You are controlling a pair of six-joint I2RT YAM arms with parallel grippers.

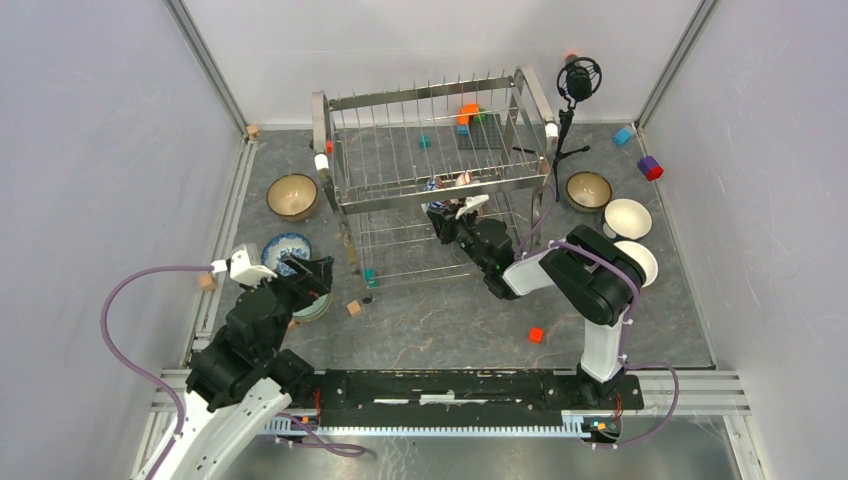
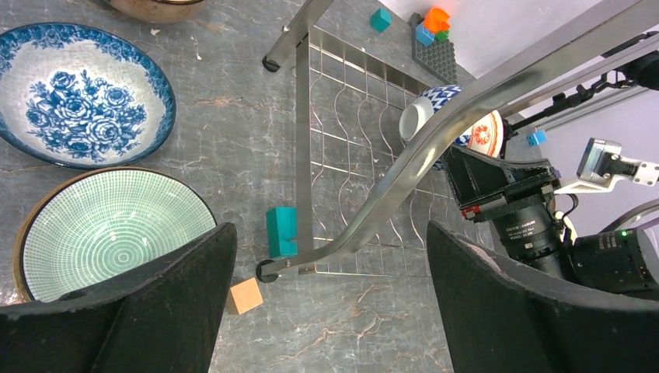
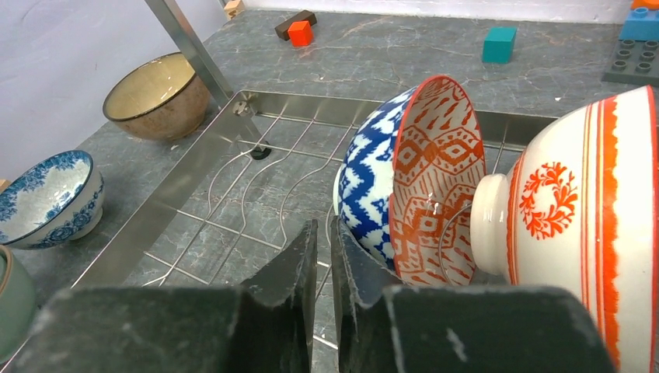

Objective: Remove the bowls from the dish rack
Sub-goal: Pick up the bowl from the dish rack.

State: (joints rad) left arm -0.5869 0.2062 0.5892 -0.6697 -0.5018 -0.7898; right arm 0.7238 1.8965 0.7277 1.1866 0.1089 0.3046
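Grabbing step I reckon: right gripper [image 3: 325, 264], bottom centre of its wrist view, jaws a thin slit apart beside the blue-and-orange bowl [image 3: 373, 171] standing on edge in the dish rack [image 3: 179, 194], can't tell if it's pinched, so next needs a firm grip and a clean lift.

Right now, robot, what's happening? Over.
Left gripper open. Right gripper nearly shut beside blue zigzag bowl in dish rack. Red-and-white bowl stands right beside it.

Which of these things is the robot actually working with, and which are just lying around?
Job: dish rack; blue zigzag bowl and red-and-white bowl in it; blue floral bowl, green bowl, tan bowl, white bowls on the table.
Lying about: teal block, wooden cube, red block, microphone.
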